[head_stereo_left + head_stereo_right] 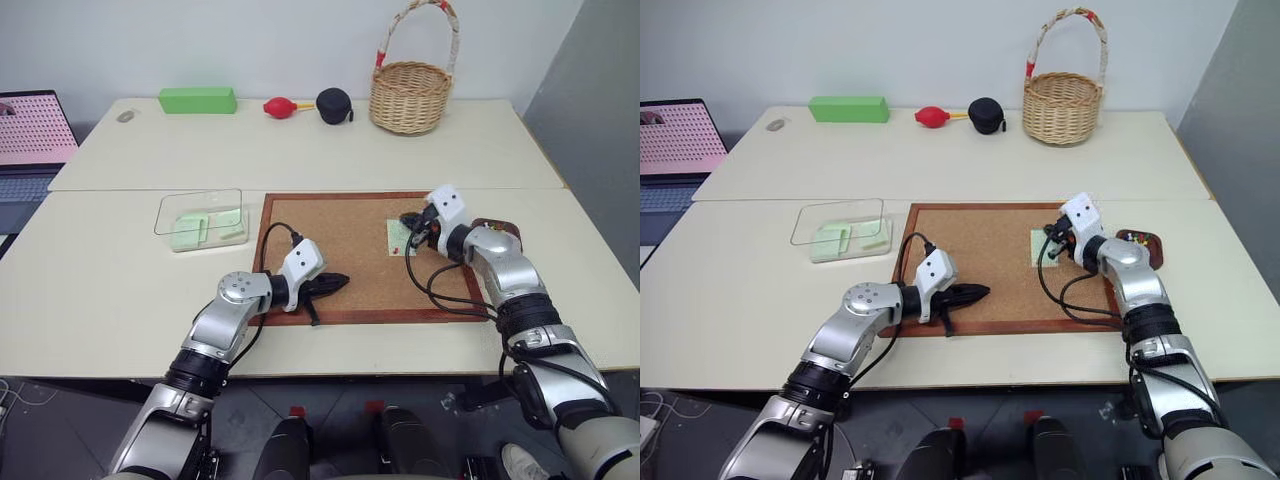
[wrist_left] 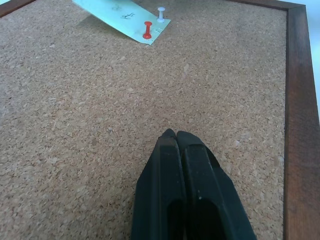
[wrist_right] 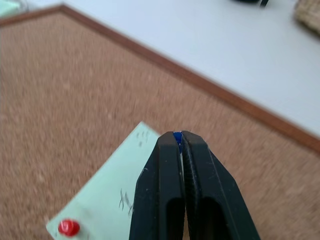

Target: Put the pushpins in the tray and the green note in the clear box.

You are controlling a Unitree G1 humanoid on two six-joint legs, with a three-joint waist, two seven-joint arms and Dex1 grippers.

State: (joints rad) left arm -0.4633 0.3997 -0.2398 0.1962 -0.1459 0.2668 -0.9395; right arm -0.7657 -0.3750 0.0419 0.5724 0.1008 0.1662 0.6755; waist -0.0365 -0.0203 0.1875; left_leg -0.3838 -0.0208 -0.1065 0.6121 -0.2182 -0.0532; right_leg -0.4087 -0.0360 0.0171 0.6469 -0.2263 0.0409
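Left of the corkboard [image 1: 345, 260], the clear box [image 1: 200, 218] holds pale green slips, and the brown tray [image 1: 1141, 243] at the board's right edge holds small coloured pins. Over the board's near part the left gripper [image 2: 176, 134] points level with fingers pressed together, empty. Above the green note [image 3: 107, 197], the right gripper [image 3: 179, 135] is pinched on a small blue pin. A red pushpin [image 2: 147, 30] and a white pin [image 2: 161, 13] stand in the note.
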